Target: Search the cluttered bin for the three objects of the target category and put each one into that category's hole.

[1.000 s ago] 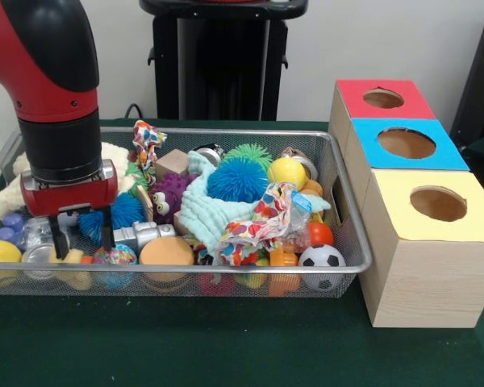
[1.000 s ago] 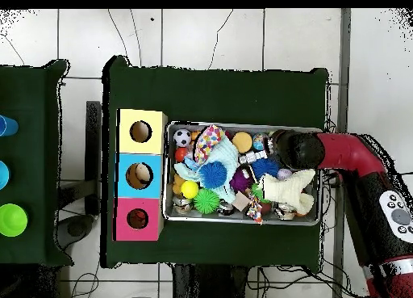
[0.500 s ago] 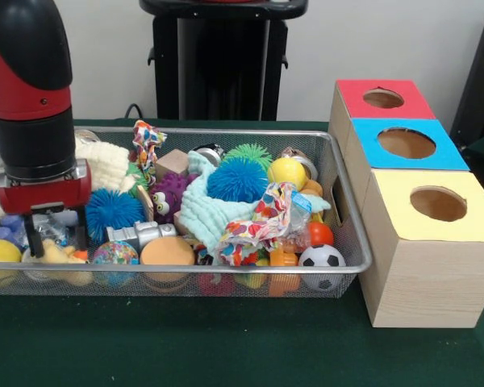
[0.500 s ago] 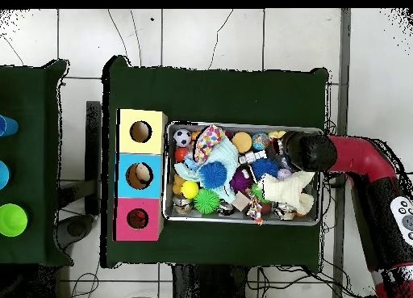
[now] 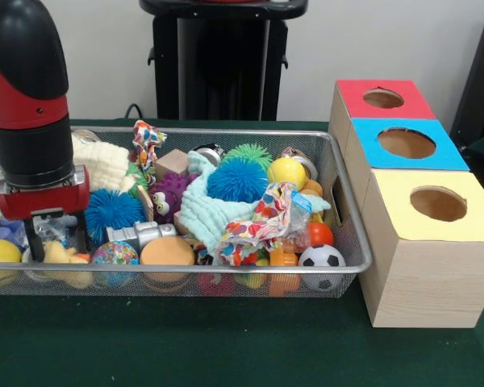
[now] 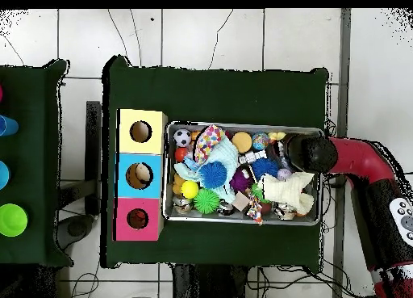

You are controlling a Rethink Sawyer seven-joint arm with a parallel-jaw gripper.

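My gripper [image 5: 59,240] reaches down into the left end of the wire bin [image 5: 351,242], open, its fingers [image 5: 39,243] straddling a clear shiny item above a yellow duck [image 5: 58,256]. A blue spiky ball [image 5: 111,210] lies just to its right. From overhead the arm's head [image 6: 305,152] hides the gripper at the bin's [image 6: 242,127] right end. Three boxes stand beside the bin with holes on top: red [image 5: 383,98], blue [image 5: 406,143] and yellow [image 5: 438,203]. The overhead view shows them as yellow [image 6: 140,132], blue [image 6: 139,175] and red [image 6: 137,219].
The bin is packed: a large blue spiky ball [image 5: 237,179], green spiky ball [image 5: 248,152], yellow ball [image 5: 287,172], soccer ball [image 5: 321,258], orange ball [image 5: 166,251], purple plush [image 5: 171,193], teal cloth [image 5: 200,211], patterned cloth [image 5: 262,218], cream cloth [image 5: 101,164].
The arm has moved left along the bin to its end; the blue spiky ball it covered now shows. In the last half second it barely shifted.
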